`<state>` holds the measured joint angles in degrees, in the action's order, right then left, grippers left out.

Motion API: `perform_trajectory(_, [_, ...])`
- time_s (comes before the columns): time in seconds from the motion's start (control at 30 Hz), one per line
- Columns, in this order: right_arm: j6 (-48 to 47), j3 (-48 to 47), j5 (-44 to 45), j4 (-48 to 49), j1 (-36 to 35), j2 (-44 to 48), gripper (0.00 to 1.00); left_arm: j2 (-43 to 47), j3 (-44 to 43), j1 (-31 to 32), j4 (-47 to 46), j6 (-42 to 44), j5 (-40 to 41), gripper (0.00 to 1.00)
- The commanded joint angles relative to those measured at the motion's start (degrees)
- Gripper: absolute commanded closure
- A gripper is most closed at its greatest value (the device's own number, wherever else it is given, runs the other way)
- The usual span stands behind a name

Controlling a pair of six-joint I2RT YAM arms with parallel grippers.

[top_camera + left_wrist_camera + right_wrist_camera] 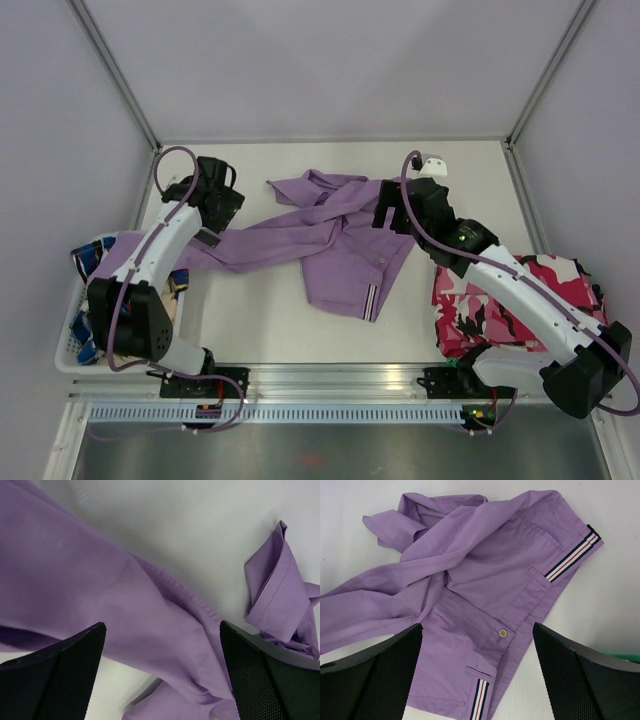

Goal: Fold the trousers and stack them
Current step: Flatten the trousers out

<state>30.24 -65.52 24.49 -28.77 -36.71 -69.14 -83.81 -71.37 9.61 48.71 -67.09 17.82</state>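
Lilac trousers (340, 260), rumpled, long axis crosswise, waist right, legs left

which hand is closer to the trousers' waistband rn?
Right. The right hand hovers open at the far end of the waistband; the left hand sits over a trouser leg, far to its left.

White worktop (260, 330), three items lying on it.
Lilac trousers (335, 245), unfolded and rumpled, across the middle and far side, one leg running left, striped trim toward the near edge. Folded pink-white-black camouflage garment (465, 315) at the right edge. White basket (60, 355) at the left edge, holding blue-and-white clothing (95, 255).
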Motion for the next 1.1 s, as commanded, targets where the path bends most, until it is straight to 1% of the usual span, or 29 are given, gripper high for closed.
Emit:
perform_trajectory(0.0, [1.3, 0.5, -3.9, 2.3, 2.0, 0.3, 0.02, -6.6, -5.2, -0.2, 0.2, -6.3, -0.3, 0.0])
perform_trajectory(0.07, [1.4, 0.3, -3.1, 1.4, 3.1, 0.1, 0.02, -10.7, -6.3, -0.2, 1.2, -6.9, 0.2, 0.0])
perform_trajectory(0.17, [1.9, 1.6, -3.9, 0.9, 6.5, 0.0, 0.02, -13.2, -5.4, -0.2, 0.7, -6.7, 0.1, 0.0])
perform_trajectory(0.2, [2.4, 3.3, -5.0, 1.6, 8.7, -0.1, 0.02, -14.4, -4.3, -0.3, 0.2, -6.5, 0.5, 0.03])
perform_trajectory(0.23, [2.5, 4.2, -6.4, 2.0, 10.2, -0.2, 0.02, -14.9, -3.7, -0.2, -1.8, -5.7, 0.9, 0.05])
perform_trajectory(0.27, [3.0, 5.8, -9.4, 2.6, 13.2, -0.5, 0.02, -15.8, -2.7, -0.2, -3.3, -3.7, 1.9, 0.06])
perform_trajectory(0.33, [3.4, 7.0, -11.4, 2.6, 15.6, -0.7, 0.02, -16.6, -2.2, -0.2, -6.3, -1.6, 2.5, 0.06])
perform_trajectory(0.47, [3.1, 9.1, -11.2, 3.7, 18.8, -1.0, 0.02, -17.8, -0.6, -0.3, -9.1, 0.3, 3.3, 0.05])
perform_trajectory(0.57, [3.8, 10.8, -10.5, 6.5, 20.5, -3.0, 0.02, -18.3, 0.4, -0.3, -11.6, 0.6, 2.2, 0.1])
perform_trajectory(0.6, [4.0, 11.4, -10.5, 7.9, 21.4, -4.8, 0.02, -18.5, 0.4, -0.3, -12.0, 0.6, 2.0, 0.2])
perform_trajectory(0.67, [5.6, 12.2, -10.6, 9.3, 22.6, -6.7, 0.02, -19.2, 0.2, -0.3, -12.3, 0.8, 2.0, 0.3])
perform_trajectory(0.7, [6.2, 12.6, -10.7, 10.7, 22.8, -8.4, 0.02, -19.4, 0.2, -0.4, -12.5, 0.8, 2.3, 0.43])
perform_trajectory(0.73, [7.4, 12.9, -10.3, 11.5, 23.0, -9.1, 0.02, -19.7, 0.3, -0.4, -12.7, 0.9, 2.7, 0.51])
perform_trajectory(0.77, [7.7, 13.4, -9.9, 12.8, 23.2, -10.0, 0.02, -19.7, 0.4, -0.6, -12.9, 1.0, 2.7, 0.74])
perform_trajectory(0.83, [8.3, 13.9, -8.3, 14.1, 23.2, -10.7, 0.02, -19.9, 0.6, -0.8, -13.2, 1.3, 2.6, 0.97])
perform_trajectory(1.0, [8.3, 13.0, -7.4, 15.5, 24.1, -14.4, 0.02, -17.8, 0.8, -1.2, -15.6, 4.4, 2.9, 0.98])
perform_trajectory(1.07, [8.3, 12.7, -7.3, 16.2, 24.7, -16.2, 0.02, -16.2, 0.4, -1.2, -16.5, 7.5, 5.3, 0.98])
